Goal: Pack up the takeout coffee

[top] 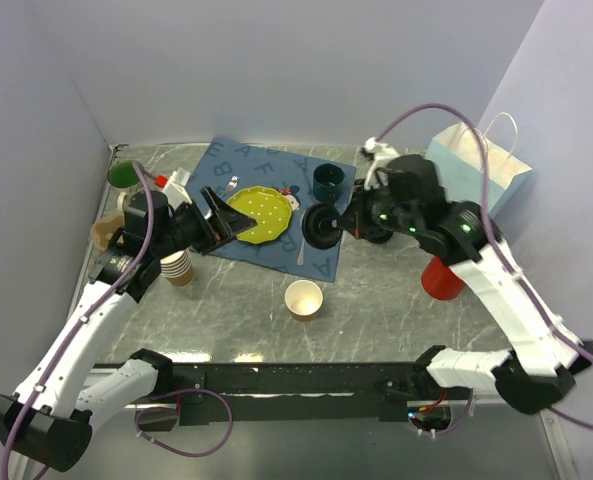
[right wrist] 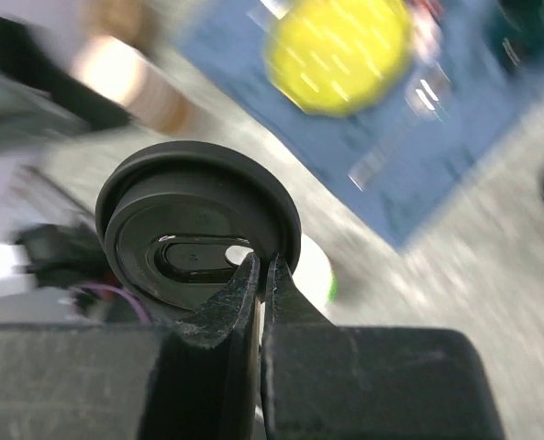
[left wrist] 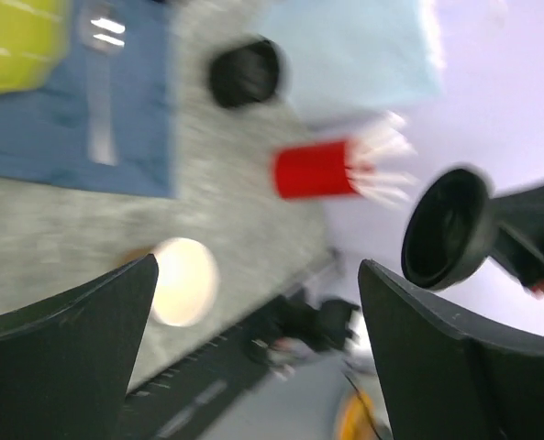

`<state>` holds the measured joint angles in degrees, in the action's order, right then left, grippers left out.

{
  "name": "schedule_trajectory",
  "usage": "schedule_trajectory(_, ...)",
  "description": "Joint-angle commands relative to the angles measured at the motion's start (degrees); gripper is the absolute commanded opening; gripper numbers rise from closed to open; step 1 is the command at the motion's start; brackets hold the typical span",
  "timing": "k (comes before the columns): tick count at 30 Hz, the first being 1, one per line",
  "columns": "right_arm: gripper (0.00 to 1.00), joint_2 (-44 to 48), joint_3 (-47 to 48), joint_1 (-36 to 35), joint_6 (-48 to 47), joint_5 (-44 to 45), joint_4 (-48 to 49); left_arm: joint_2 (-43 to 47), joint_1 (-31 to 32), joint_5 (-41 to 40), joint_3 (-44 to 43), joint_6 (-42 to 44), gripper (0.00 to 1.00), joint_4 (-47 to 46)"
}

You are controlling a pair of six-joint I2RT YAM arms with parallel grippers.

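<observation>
Lid (right wrist: 194,206), round black plastic, pinched at rim by right gripper (right wrist: 260,268); left gripper (left wrist: 256,275) spread wide.

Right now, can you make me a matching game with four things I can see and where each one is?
Things:
1. black lid
2. yellow plate
3. red cup
4. open paper cup

Places:
A. on the blue mat
B. pinched in the jaws of the right gripper
C. alone on the bare table, in front of the mat
D. at the right, near the light blue bag

Pairs: 1-B, 2-A, 3-D, 4-C
</observation>
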<state>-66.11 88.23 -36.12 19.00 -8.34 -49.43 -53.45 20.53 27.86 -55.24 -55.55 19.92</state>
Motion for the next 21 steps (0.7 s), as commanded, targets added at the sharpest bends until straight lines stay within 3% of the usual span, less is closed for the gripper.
schedule_trajectory(1, 0.0, -9.3, 5.9, -5.5, 0.6, 14.7, -19.0, 0.2, -0.6, -18.7, -6.9, 9.6, 0.99, 15.5)
schedule_trajectory(12, 0.0, -23.0, 7.0, -12.5, 6.7, 20.0, -23.4, 7.5, -0.6, -37.8, -12.1, 12.0, 0.97, 24.1)
schedule_trajectory(21, 0.0, -25.9, 2.9, -16.7, 8.3, 19.3, -18.4, 9.8, -0.6, -40.8, -12.9, 13.9, 0.97, 25.0)
